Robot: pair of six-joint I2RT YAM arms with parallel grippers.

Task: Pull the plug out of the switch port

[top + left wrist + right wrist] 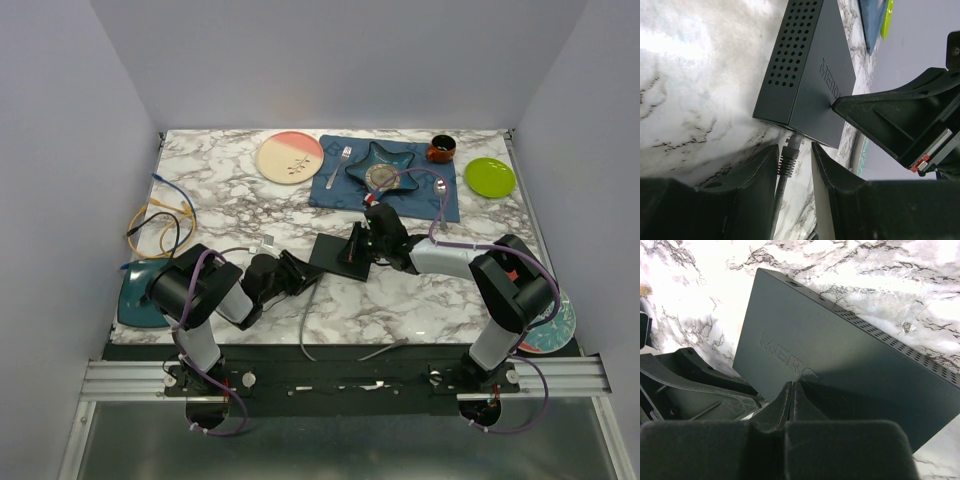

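Note:
The switch is a flat matte-black box lying in the middle of the marble table. It also shows in the left wrist view and the right wrist view. A clear plug with a grey ribbed boot sits in a port on its near edge, and its grey cable trails toward me. My left gripper is open, with a finger on each side of the plug and a gap on the right side; it also shows from above. My right gripper is shut and empty, its tips pressing on the switch's top.
A dark blue placemat at the back holds a star-shaped dish, a fork and a spoon. A pink plate, a green plate and a brown cup stand nearby. Coloured cables and a teal plate lie at the left.

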